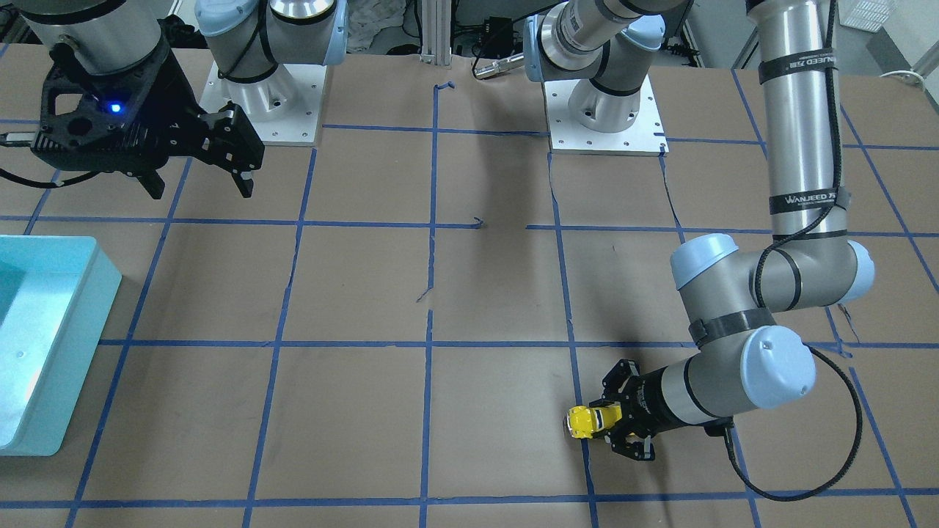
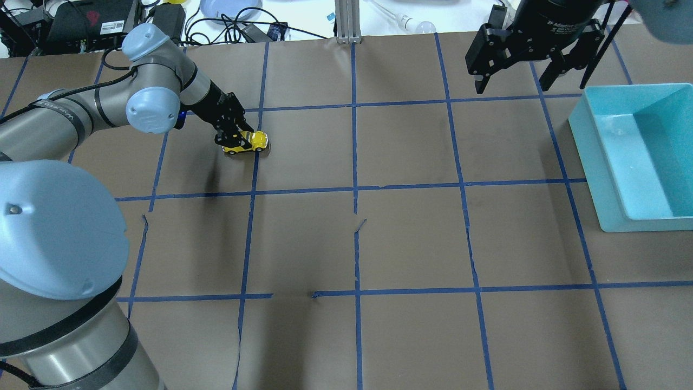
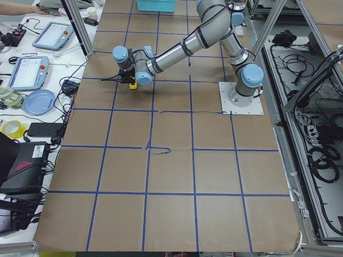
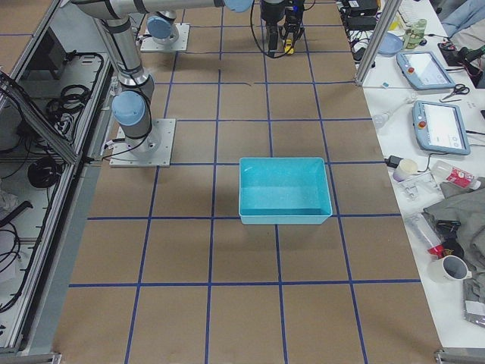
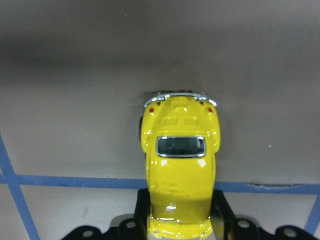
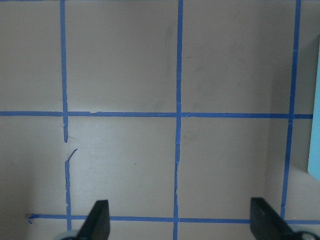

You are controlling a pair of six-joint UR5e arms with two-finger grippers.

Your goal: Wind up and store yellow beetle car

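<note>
The yellow beetle car (image 1: pixel 585 422) rests on the brown table, wheels down, with my left gripper (image 1: pixel 607 423) shut on one end of it. The overhead view has the car (image 2: pixel 251 142) left of centre, the left gripper (image 2: pixel 236 141) reaching in low from the left. In the left wrist view the car (image 5: pixel 180 160) points away between the black fingers (image 5: pixel 221 212) and straddles a blue tape line. My right gripper (image 2: pixel 511 81) hangs open and empty high over the far right of the table; its wrist view shows only taped table between the fingertips (image 6: pixel 100 220).
A teal bin (image 2: pixel 598 162) stands at the right edge of the table, below and to the right of the right gripper. Blue tape marks a grid over the brown paper. The arm bases (image 1: pixel 264 110) are bolted along the robot's side.
</note>
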